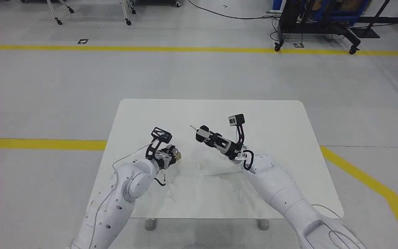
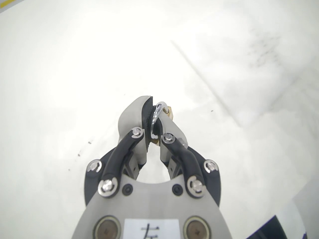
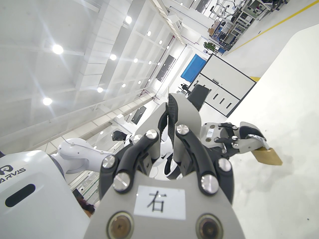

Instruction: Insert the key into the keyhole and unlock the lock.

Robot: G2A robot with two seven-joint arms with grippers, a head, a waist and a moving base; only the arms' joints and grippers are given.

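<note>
Left gripper (image 2: 155,106) clamped on brass padlock (image 3: 268,156), right gripper (image 3: 170,101) apparently pinching thin key (image 1: 193,127)

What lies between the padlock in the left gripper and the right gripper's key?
Nothing: in the top view, just bare table separates the padlock in the left gripper from the key in the right gripper.

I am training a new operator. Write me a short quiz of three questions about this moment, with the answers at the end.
1. True or false: the key is already inside the padlock.
2. Which part of the padlock does the left gripper clamp? A) the brass body B) the shackle C) nothing
3. Fill in: the right gripper is shut on the ____.
Key: 1 false, they are held apart above the table; 2 B; 3 key.
</note>
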